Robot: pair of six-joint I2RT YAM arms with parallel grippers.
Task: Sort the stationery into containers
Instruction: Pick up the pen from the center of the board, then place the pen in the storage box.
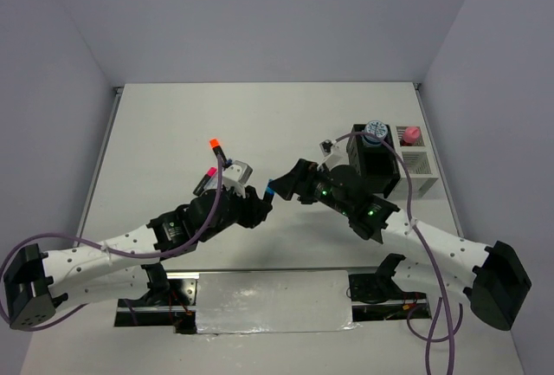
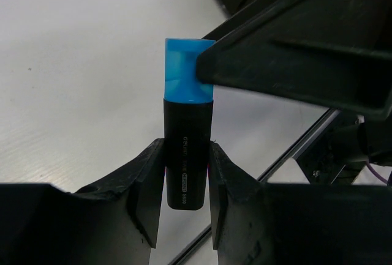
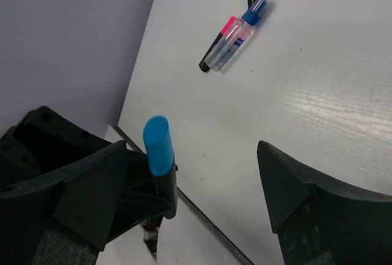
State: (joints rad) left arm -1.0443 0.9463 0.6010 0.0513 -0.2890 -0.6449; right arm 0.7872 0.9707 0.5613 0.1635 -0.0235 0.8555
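The left gripper [image 2: 187, 176] is closed tightly on the black body of the blue-capped marker [image 2: 185, 93], above the table [image 1: 286, 124]. The right gripper [image 3: 193, 185] stands wide open around the cap, holding nothing. Farther right stands the black box [image 1: 374, 171].

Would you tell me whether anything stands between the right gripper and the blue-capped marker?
Nothing visible does: the right gripper has open jaws either side of the blue-capped marker, whose barrel the left gripper holds.
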